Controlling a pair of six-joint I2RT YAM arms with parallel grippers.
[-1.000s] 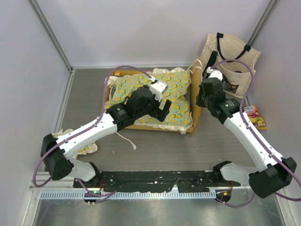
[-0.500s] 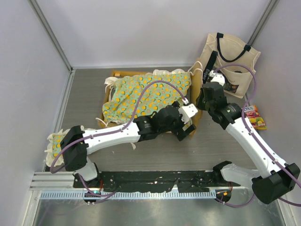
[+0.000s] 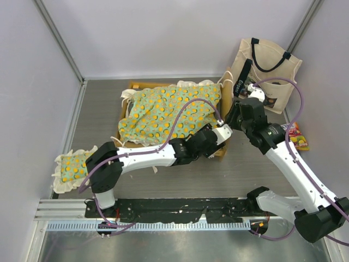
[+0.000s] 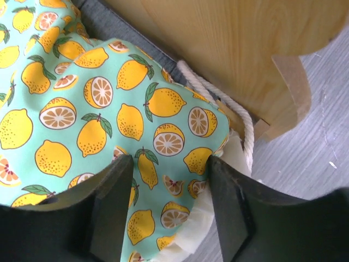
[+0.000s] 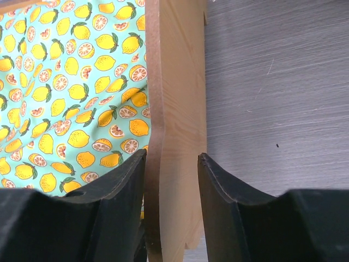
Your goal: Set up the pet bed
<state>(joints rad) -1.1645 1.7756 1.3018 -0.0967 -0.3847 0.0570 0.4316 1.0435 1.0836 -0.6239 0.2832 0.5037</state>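
On the grey table [image 3: 245, 164], the wooden pet bed [image 3: 225, 98], right beside the tote bag [image 3: 270, 68]. Inside the bed, the lemon mattress cushion [image 3: 163, 112], spread out. Left gripper [image 4: 172, 164] half open, closing around a cushion corner. Right gripper [image 5: 172, 158] loose around the headboard [image 5: 177, 82], not squeezing.

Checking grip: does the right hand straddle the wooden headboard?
Yes, the right hand has a finger on each side of the headboard.

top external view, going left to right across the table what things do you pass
small ruffled lemon-print pillow → lemon-print mattress cushion → wooden headboard → cream tote bag → colourful packet
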